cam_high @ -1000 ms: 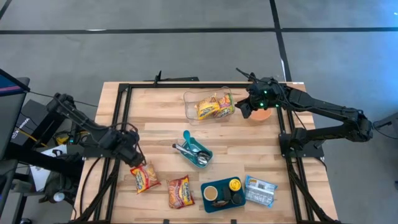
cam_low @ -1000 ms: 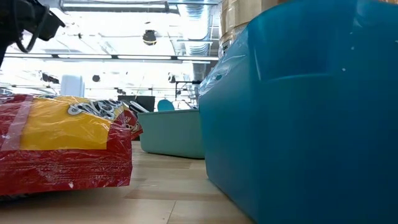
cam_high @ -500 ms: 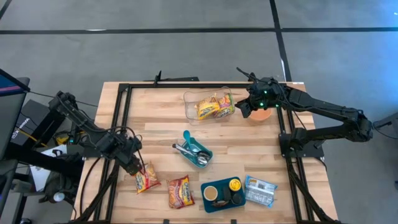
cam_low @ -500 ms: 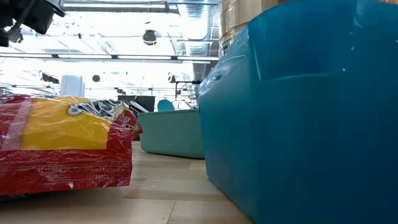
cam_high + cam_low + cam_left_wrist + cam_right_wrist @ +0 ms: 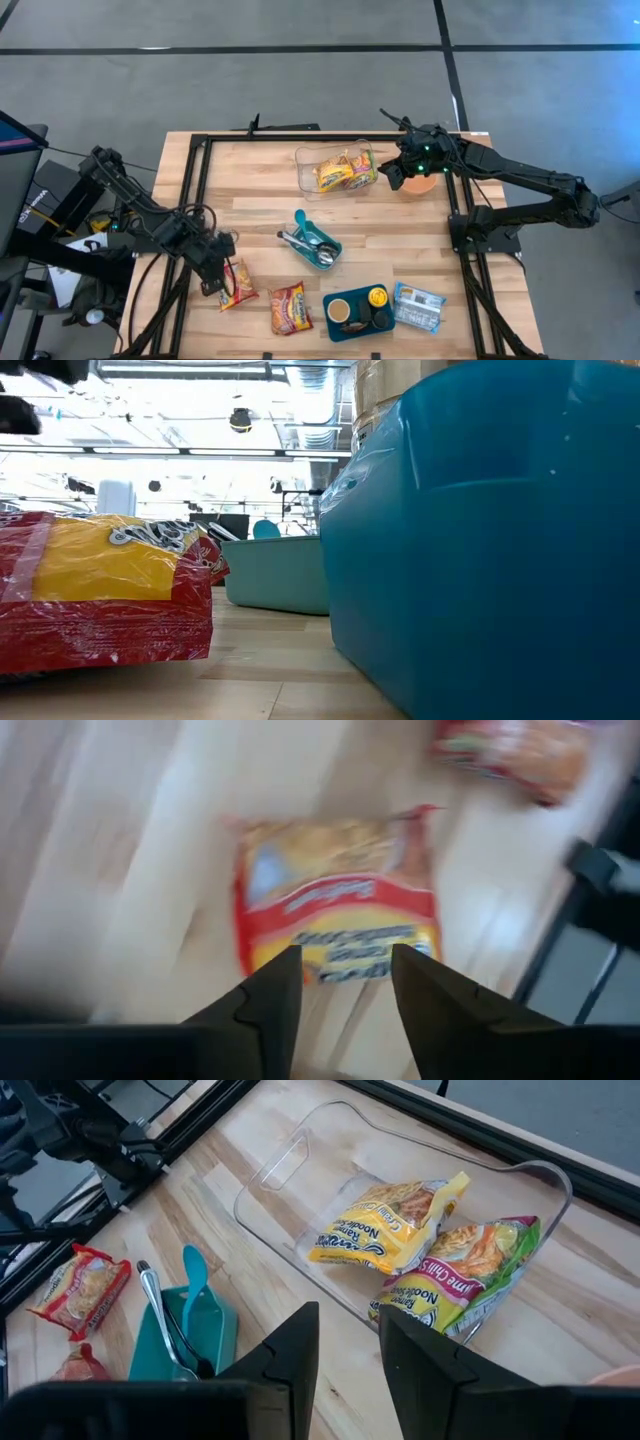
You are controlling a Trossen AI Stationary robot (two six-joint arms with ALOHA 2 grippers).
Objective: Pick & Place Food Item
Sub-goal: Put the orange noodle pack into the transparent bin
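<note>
The left gripper hangs over the counter's near-left part with its jaws parted and nothing between them; its two dark fingers frame the near edge of a red-and-yellow plastic noodle packet lying flat on the light wooden counter. From above, that packet sits just beside the jaws, on the side toward the counter's middle. A second red-and-yellow noodle packet lies near it, closer to the front edge.

The right gripper waits at the far right of the counter, just beside a clear plastic bin. Its jaws stand slightly apart and grasp nothing. In the bin lie a yellow noodle packet and a green-and-orange noodle packet, leaning on each other.

Mid-counter stands a small teal tray holding a metal spoon and a teal utensil. Near the front edge sits a blue tray with a brown-filled cup and a yellow-lidded container, and beside it a pale blue packet.
</note>
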